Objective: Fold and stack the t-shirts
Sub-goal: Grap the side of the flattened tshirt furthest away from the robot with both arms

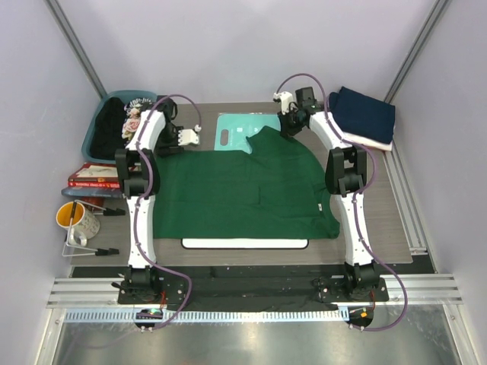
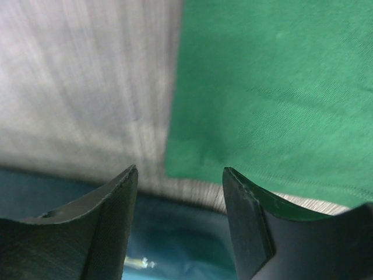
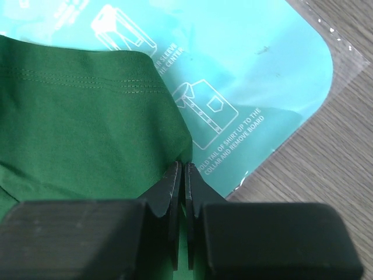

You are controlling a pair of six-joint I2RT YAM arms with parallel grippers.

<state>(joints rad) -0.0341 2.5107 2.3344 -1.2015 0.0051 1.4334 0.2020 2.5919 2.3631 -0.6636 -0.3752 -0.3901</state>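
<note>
**Shirt not folded yet**

Top view: green shirt (image 1: 243, 190) lies flat in the middle. Navy shirt (image 1: 365, 112) sits folded at 2 o'clock. Black shirt (image 1: 112, 125) waits in a bin (image 1: 91, 135) at 10 o'clock.

Left wrist: left gripper (image 2: 180, 172) is open over the green shirt's corner, holding nothing.

Right wrist: right gripper (image 3: 180, 166) pinches the green shirt's edge over the board (image 3: 250, 70).

Most folding looks left to do.

Left gripper (image 2: 180, 178) jaws stand apart; right gripper (image 3: 182, 172) jaws closed, seemingly pinching the green t-shirt (image 3: 76, 128).
</note>
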